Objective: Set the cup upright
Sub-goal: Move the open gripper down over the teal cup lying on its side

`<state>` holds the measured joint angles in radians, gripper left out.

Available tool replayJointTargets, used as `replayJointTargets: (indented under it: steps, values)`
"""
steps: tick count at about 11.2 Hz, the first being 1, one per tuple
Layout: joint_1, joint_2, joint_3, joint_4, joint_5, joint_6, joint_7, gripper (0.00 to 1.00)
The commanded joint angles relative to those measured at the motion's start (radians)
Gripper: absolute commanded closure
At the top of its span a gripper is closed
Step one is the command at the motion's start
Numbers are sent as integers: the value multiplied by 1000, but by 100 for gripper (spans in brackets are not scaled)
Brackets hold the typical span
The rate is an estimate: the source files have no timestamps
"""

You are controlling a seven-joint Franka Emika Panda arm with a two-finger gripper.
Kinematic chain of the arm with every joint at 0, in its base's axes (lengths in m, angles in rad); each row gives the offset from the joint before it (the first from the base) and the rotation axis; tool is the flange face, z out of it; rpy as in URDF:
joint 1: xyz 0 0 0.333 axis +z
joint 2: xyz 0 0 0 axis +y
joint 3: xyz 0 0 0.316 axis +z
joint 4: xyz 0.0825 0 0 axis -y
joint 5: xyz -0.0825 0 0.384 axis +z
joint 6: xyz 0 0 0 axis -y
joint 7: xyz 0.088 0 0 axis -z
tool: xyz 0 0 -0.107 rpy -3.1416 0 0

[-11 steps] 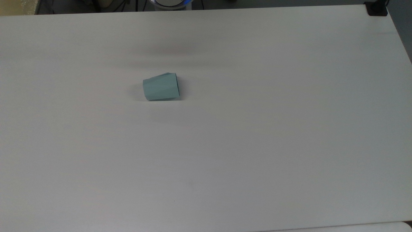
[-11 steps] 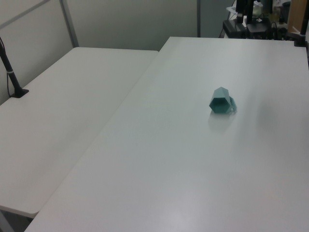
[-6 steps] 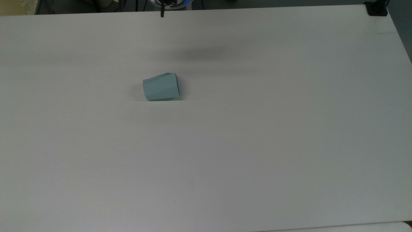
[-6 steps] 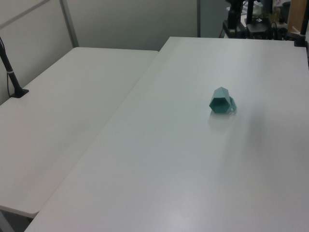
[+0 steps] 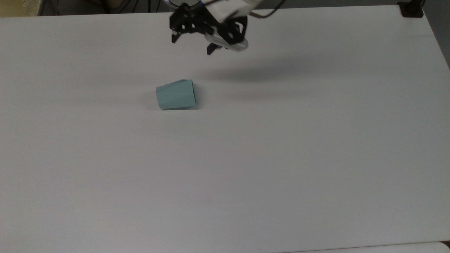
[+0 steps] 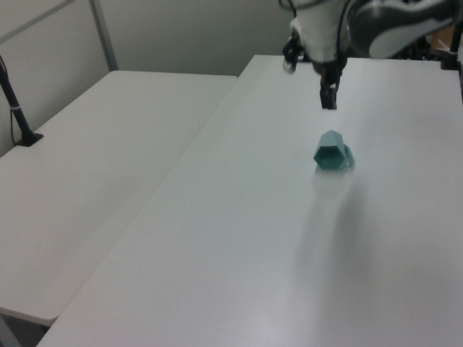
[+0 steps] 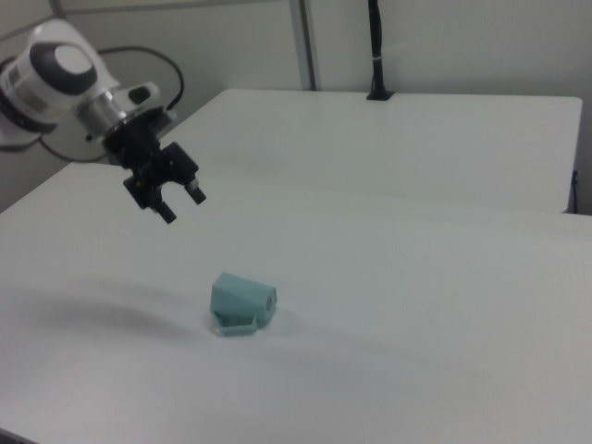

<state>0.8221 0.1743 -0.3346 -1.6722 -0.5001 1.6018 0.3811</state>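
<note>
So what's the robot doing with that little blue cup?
The cup is tipped over on its side on the white table, and the robot wants to stand it up. Its gripper is open and hanging in the air above the table, a little way from the cup, with nothing in it. It isn't touching the cup yet. In the right view, the gripper is up and to the left of the cup.

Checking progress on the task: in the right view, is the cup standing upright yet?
No, the cup lies on its side on the table, with the open end effector above it, apart.
</note>
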Motion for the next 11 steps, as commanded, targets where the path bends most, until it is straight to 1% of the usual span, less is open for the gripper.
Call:
replayJointTargets:
  steps: [1,2,3,4,5,7,8,11]
  values:
    - [89,10,-4,-133,-150,87,160,0]
    - [92,11,-4,-161,-168,92,180,0]
    - [92,26,-4,-179,-172,107,188,0]
    - [91,49,-4,-207,-176,148,208,0]
    - [88,80,-4,-218,-201,176,244,0]
    - [83,137,-3,-224,-234,191,266,0]
    - [80,152,-1,-225,-241,219,271,0]
    - [72,163,-3,-237,-258,222,279,0]
